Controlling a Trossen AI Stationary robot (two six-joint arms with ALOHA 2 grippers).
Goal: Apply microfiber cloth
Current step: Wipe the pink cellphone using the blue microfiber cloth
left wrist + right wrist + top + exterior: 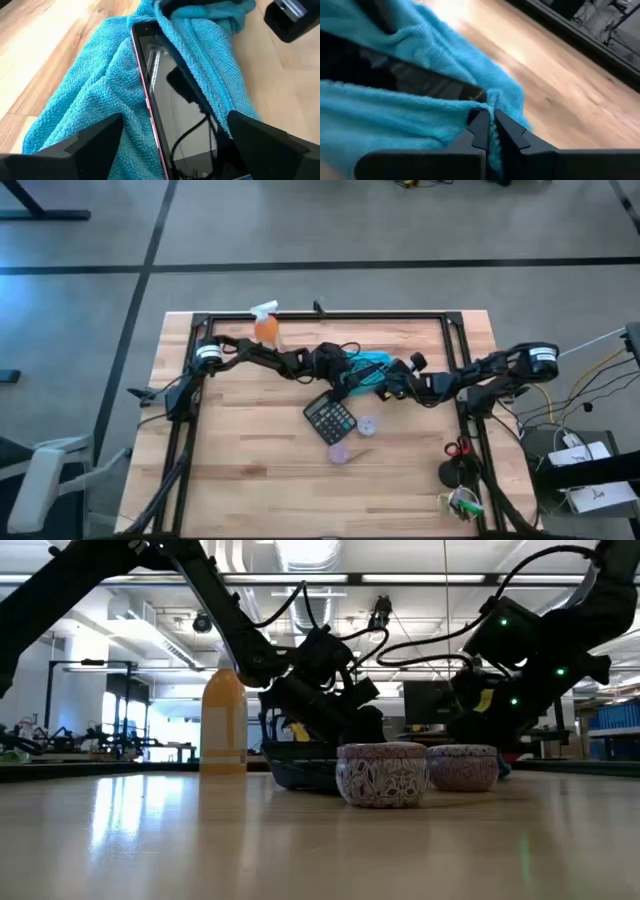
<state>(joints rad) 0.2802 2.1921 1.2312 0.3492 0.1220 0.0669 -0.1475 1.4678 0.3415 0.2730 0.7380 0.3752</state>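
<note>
Right gripper (490,131) pinches the microfiber cloth (380,125); left gripper (172,145) hangs open over it.

The teal cloth (bunched, partly wrapped around a dark-screened phone (185,115) with a pink edge) lies directly between the two grippers at mid-table. The right gripper's fingers are closed on a fold at the cloth's edge. The left gripper's fingers (95,142) stand spread to either side of the phone and cloth. Just beside the left gripper lies a black calculator (330,418); an orange spray bottle (266,325) stands behind its arm.
</note>
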